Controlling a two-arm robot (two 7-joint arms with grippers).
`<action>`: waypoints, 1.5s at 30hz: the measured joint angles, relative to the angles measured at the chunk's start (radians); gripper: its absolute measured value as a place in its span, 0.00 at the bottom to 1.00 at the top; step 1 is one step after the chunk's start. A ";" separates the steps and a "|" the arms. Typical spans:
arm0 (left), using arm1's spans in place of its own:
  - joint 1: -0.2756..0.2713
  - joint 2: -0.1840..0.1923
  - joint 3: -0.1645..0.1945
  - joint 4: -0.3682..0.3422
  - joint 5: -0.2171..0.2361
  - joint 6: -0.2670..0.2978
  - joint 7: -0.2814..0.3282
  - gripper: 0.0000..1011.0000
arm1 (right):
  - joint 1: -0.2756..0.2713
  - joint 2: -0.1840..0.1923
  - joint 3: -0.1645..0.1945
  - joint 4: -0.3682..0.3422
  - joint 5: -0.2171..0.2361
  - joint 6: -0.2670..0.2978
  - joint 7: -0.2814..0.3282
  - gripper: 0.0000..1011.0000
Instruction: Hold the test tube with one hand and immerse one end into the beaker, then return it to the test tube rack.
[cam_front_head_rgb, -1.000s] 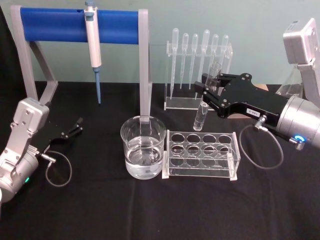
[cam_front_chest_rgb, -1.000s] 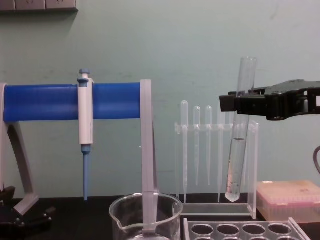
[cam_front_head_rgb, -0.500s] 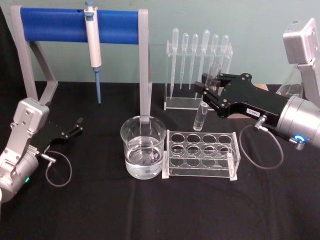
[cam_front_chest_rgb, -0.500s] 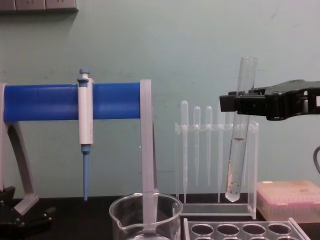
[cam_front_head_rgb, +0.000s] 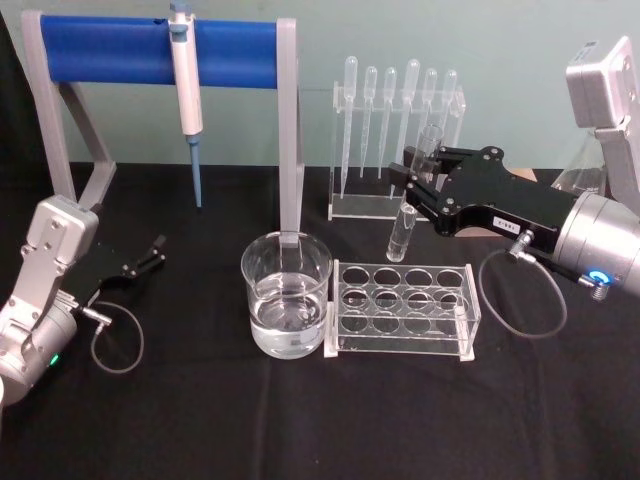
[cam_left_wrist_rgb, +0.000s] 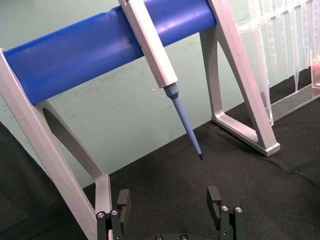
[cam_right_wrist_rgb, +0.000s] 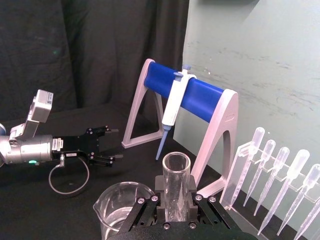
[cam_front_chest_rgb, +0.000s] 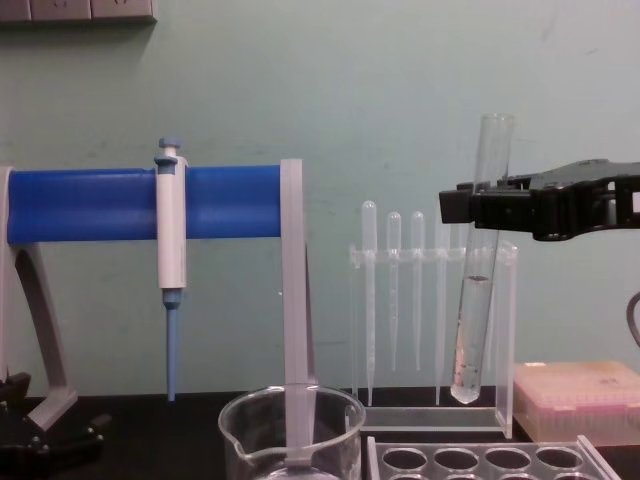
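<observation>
My right gripper (cam_front_head_rgb: 413, 188) is shut on the test tube (cam_front_head_rgb: 405, 228), a clear glass tube held nearly upright just below its rim. The tube (cam_front_chest_rgb: 476, 310) hangs in the air above the back of the clear rack, to the right of the beaker, its round bottom clear of the rack. In the right wrist view the tube's open rim (cam_right_wrist_rgb: 176, 172) stands between the black fingers. The beaker (cam_front_head_rgb: 286, 295) holds clear liquid and stands at the table's middle. At the far left my left gripper (cam_front_head_rgb: 152, 252) rests open, holding nothing.
A clear rack with round holes (cam_front_head_rgb: 403, 310) sits right of the beaker. Behind stand a pipette holder (cam_front_head_rgb: 398, 140) and a blue-barred frame (cam_front_head_rgb: 120, 48) carrying a white-and-blue pipettor (cam_front_head_rgb: 186, 80). A pink box (cam_front_chest_rgb: 580, 400) lies at the right rear.
</observation>
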 joint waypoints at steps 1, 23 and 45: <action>0.000 0.000 0.000 0.000 0.000 0.000 0.000 0.99 | 0.000 0.000 0.000 0.000 0.000 0.000 0.000 0.22; 0.000 0.000 0.000 0.000 0.000 0.000 0.000 0.99 | 0.000 0.000 0.000 0.000 0.000 0.000 0.000 0.22; 0.000 0.000 0.000 0.000 0.000 0.000 0.000 0.99 | 0.000 0.000 0.000 0.000 0.000 0.000 0.000 0.22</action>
